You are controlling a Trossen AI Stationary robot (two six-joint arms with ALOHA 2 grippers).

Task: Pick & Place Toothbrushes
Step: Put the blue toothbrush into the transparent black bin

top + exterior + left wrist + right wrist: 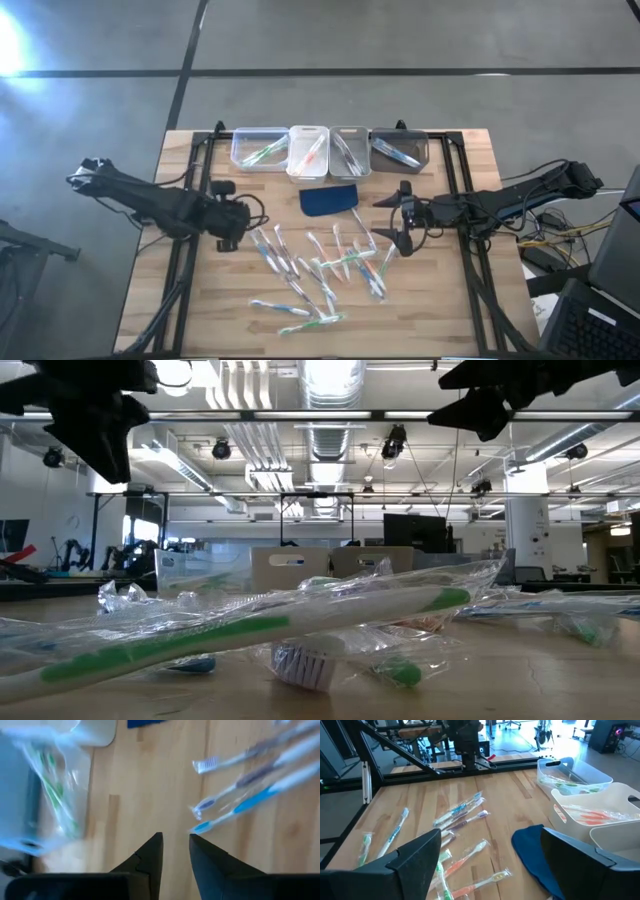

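Observation:
Several toothbrushes [320, 270] in clear wrappers lie scattered flat on the wooden table, near its middle and front edge. In the low view, one with green accents [250, 630] lies across the others. My left gripper [232, 240] hangs above the table left of the pile, pointing steeply down. Its fingers [175, 836] stand a little apart with nothing between them, and a blue-handled toothbrush [240, 807] lies just beyond them. My right gripper [385, 218] hovers wide open [490, 837] at the right of the pile, touching nothing.
Four bins stand in a row at the far edge: a clear one [238, 150] holding a green toothbrush, a white one [293, 158] holding orange ones, a grey one [335, 152] and a dark one [424, 150]. A dark blue pad [330, 198] lies before them.

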